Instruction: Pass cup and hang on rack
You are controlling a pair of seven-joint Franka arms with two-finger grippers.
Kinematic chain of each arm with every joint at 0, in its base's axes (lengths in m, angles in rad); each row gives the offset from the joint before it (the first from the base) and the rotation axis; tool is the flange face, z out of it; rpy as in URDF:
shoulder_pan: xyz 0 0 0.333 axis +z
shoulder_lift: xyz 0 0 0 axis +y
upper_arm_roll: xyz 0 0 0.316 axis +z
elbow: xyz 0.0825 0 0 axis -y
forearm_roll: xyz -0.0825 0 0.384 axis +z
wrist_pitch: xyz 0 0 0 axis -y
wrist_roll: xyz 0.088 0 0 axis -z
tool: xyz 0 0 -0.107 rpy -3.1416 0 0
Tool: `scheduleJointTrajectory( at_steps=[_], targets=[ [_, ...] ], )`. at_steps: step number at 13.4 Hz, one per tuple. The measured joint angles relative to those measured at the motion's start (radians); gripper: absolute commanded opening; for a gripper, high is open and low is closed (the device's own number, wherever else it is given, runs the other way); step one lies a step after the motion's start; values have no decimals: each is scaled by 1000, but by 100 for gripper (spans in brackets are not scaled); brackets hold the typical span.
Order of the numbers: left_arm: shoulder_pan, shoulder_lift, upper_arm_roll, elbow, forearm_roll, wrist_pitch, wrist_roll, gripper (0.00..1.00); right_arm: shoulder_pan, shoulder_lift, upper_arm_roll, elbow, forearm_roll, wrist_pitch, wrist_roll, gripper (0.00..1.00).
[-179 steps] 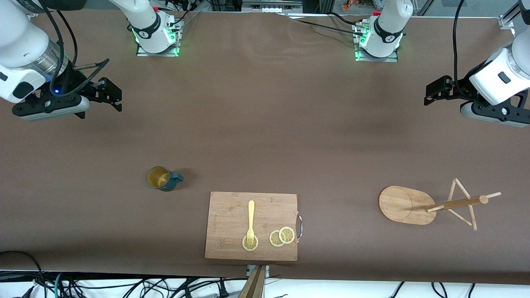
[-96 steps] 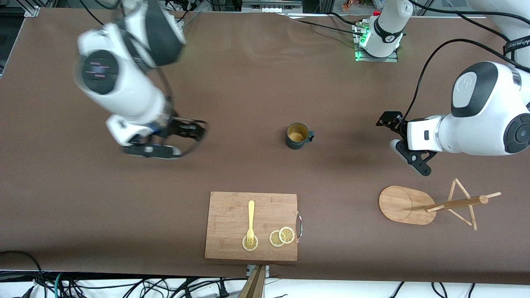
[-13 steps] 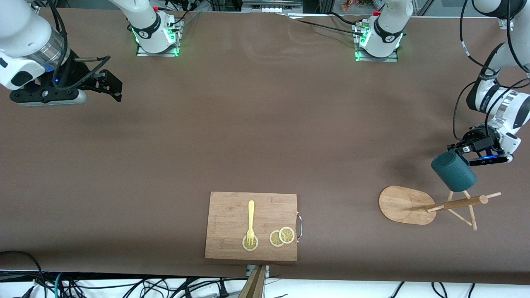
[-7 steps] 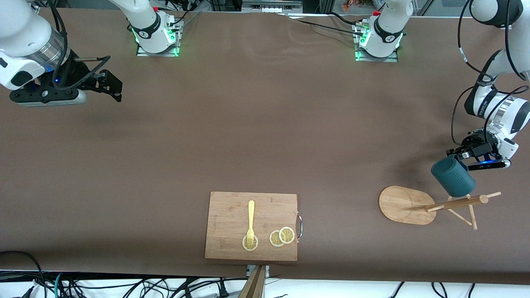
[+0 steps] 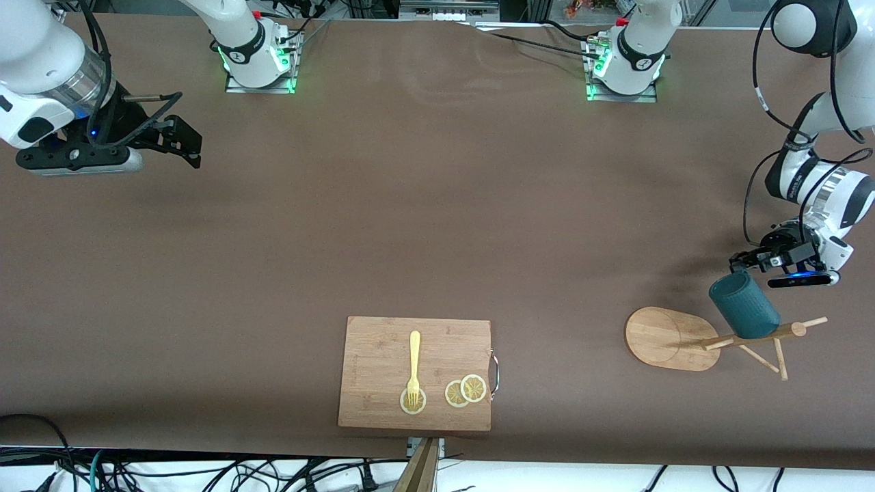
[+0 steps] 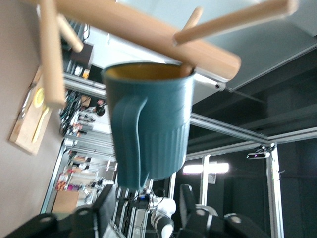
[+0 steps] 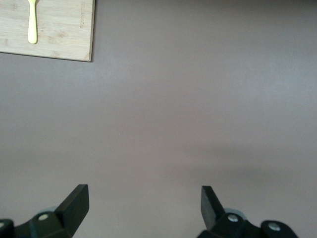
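Observation:
The dark teal ribbed cup [image 5: 744,305] hangs tilted on the light wooden rack [image 5: 666,338], its mouth against the central pole [image 5: 752,336]. In the left wrist view a peg [image 6: 187,67] reaches into the cup's [image 6: 158,124] yellowish mouth, and the handle [image 6: 130,144] faces the camera. My left gripper [image 5: 744,263] is just above the cup. It is open [image 6: 146,198], with its fingers standing apart on either side of the handle's end and not touching it. My right gripper [image 5: 193,149] waits open and empty over the right arm's end of the table [image 7: 143,198].
A rectangular wooden cutting board [image 5: 415,372] lies near the front edge in the middle, with a yellow fork [image 5: 413,365] and lemon slices [image 5: 465,391] on it. Its corner shows in the right wrist view [image 7: 49,29]. The rack's thin pegs [image 5: 779,359] stick out around the pole.
The cup has come down from over the rack onto its pegs and pole. The left gripper has stayed close above it. The right arm has not moved.

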Motion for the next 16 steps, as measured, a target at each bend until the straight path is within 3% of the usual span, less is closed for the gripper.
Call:
scheduleJointTrajectory(
  at_steps=[3, 6, 10, 13, 16],
  targets=[
    [2, -27, 34, 24, 156, -12, 0, 100, 0, 0, 0, 0, 0, 0, 0, 100],
    [4, -125, 80, 32, 407, -17, -3, 100, 0, 0, 0, 0, 0, 1, 0, 100],
    [-17, -279, 88, 36, 706, -20, -95, 100, 0, 0, 0, 0, 0, 1, 0, 100],
    [-121, -401, 85, 115, 908, -19, -287, 100, 1, 0, 0, 0, 0, 1, 0, 100],
    [-301, -509, 78, 256, 1105, -17, -512, 100, 9, 0, 1, 0, 0, 1, 0, 100]
  ],
)
